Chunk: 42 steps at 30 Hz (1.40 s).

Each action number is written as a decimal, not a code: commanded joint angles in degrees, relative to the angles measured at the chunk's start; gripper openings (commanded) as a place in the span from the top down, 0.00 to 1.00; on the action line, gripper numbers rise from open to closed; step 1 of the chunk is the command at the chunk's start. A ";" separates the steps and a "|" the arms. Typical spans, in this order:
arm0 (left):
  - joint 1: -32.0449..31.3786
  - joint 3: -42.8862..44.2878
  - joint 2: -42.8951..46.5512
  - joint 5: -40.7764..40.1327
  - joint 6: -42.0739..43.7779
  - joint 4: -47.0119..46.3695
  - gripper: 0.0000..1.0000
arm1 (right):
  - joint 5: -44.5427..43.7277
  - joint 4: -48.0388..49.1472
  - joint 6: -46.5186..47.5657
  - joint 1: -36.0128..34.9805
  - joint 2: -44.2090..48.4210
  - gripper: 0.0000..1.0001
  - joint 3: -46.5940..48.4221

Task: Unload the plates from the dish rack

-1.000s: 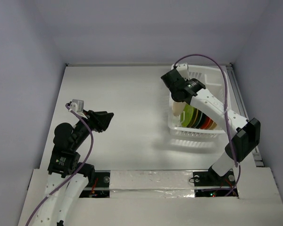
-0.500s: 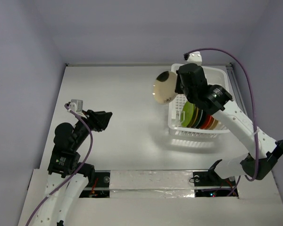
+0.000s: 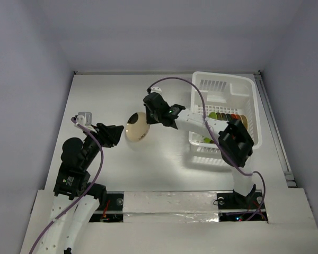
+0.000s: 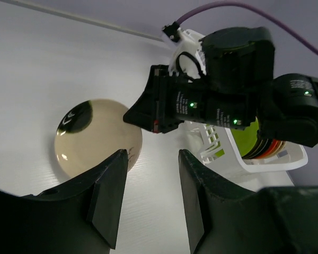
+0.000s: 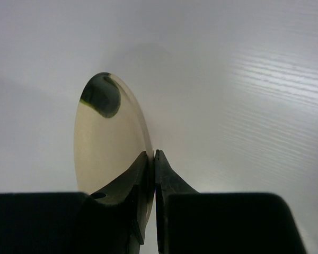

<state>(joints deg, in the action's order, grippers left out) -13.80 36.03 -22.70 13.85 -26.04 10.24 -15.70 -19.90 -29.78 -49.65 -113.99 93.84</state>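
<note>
My right gripper (image 3: 148,117) is shut on the rim of a cream plate (image 3: 137,126) with a dark patch, and holds it low over the table, left of the dish rack (image 3: 249,90). In the right wrist view the fingers pinch the plate's (image 5: 108,143) edge at the gripper (image 5: 152,159). The left wrist view shows the same plate (image 4: 95,137). My left gripper (image 3: 116,132) is open and empty, just left of the plate; its jaws (image 4: 151,174) stand apart. Lime green (image 3: 214,114), orange-red and dark plates stand in the rack, partly hidden by the right arm.
The white rack (image 4: 217,145) stands at the table's far right. The right arm (image 3: 201,124) stretches from the rack's front across to the table's middle. Its purple cable (image 3: 196,100) loops over the rack. Grey walls close in the table at the back and sides.
My right gripper has lifted the cream plate out of the rack and carried it left and down toward the table's middle. The left arm has barely moved.
</note>
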 commanded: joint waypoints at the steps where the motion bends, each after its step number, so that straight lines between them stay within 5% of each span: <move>1: -0.17 0.88 0.20 -0.40 -0.32 -1.62 0.60 | 2.26 8.21 -3.53 -0.63 0.45 1.00 3.63; 7: -0.17 0.79 -0.07 0.13 -0.41 -1.89 0.60 | 1.03 11.55 -7.04 -1.15 -3.95 0.98 -1.37; 17: -0.17 0.71 -0.33 0.13 -0.32 -1.89 0.60 | -0.20 13.31 -8.10 -1.15 -4.75 0.81 -7.09; 25: -0.17 0.71 -0.15 0.13 -0.32 -1.89 0.60 | -0.56 9.53 -5.38 -1.68 -1.15 0.48 -7.01; 29: -0.17 0.71 -0.24 0.13 -0.32 -1.98 0.60 | 0.24 8.04 -3.10 -2.21 4.38 0.41 -6.92; 32: -0.17 0.71 -0.33 0.13 -0.24 -1.89 0.60 | -3.62 6.89 -1.34 -2.21 12.81 0.52 -10.58; 33: -0.17 0.62 -0.33 0.22 -0.24 -1.89 0.60 | -5.46 6.28 -0.81 -2.21 15.53 0.70 -11.92; 36: -0.17 0.62 -0.24 0.22 -0.24 -1.89 0.63 | -14.94 1.65 1.83 -1.42 25.73 1.00 -16.21; 42: -0.17 0.53 -0.59 0.13 -0.24 -2.07 0.94 | -23.84 -12.07 2.36 3.23 40.24 1.00 -21.33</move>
<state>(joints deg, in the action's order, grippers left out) -13.80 36.03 -22.81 13.72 -26.22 10.17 -31.29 -21.76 -28.82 -48.56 -76.27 75.53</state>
